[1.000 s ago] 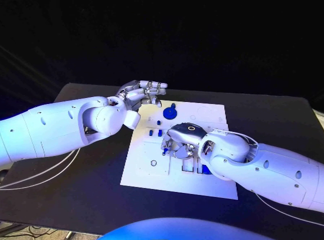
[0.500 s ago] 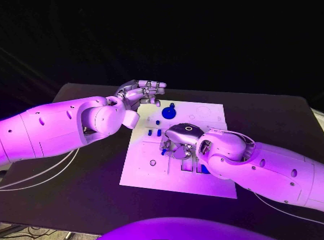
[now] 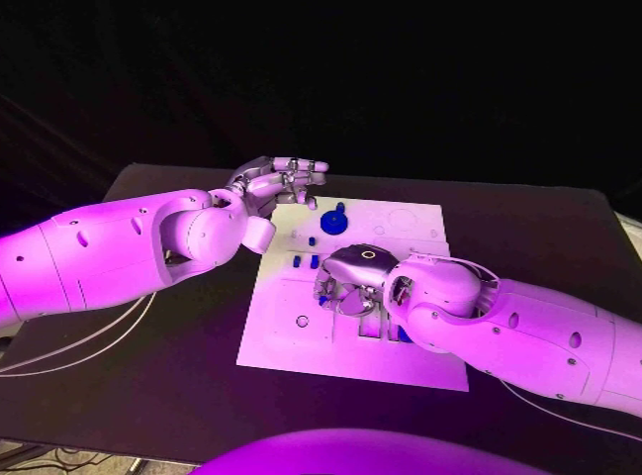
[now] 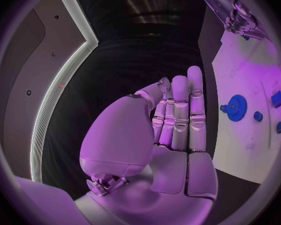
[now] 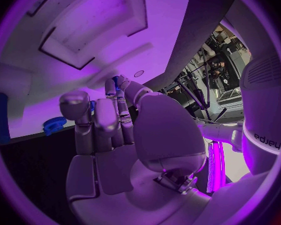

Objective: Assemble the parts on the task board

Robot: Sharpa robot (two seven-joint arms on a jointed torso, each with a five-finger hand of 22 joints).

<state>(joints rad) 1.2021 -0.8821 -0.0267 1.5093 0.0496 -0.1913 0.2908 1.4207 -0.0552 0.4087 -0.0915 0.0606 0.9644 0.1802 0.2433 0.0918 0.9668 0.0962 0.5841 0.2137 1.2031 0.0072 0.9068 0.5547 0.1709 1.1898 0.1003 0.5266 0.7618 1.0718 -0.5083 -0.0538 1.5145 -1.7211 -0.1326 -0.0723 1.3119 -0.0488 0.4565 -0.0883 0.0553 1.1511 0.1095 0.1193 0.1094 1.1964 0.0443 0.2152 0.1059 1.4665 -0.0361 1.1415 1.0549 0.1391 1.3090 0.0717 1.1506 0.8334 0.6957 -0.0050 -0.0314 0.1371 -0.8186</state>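
Observation:
The white task board (image 3: 413, 226) lies in the middle of the black table. A blue gear part (image 3: 335, 220) stands near its far edge, with small blue parts (image 3: 304, 261) just in front of it. My right hand (image 3: 352, 284) is down over the board's middle, fingers curled, and pinches a small blue part (image 5: 118, 81) between thumb and finger. My left hand (image 3: 281, 181) hovers above the board's far left corner and holds nothing, its fingers (image 4: 181, 110) stretched out side by side. The left wrist view shows the gear (image 4: 237, 106) and the board (image 4: 240, 145) beside that hand.
More blue parts (image 3: 402, 334) sit in slots by my right forearm near the board's front. A blue bar (image 5: 1, 116) and the gear (image 5: 54, 124) lie beyond my right hand. Bare black table (image 3: 549, 228) surrounds the board on all sides.
My right hand has edged slightly to the left over the board's middle. My left hand has stayed in place above the far left corner.

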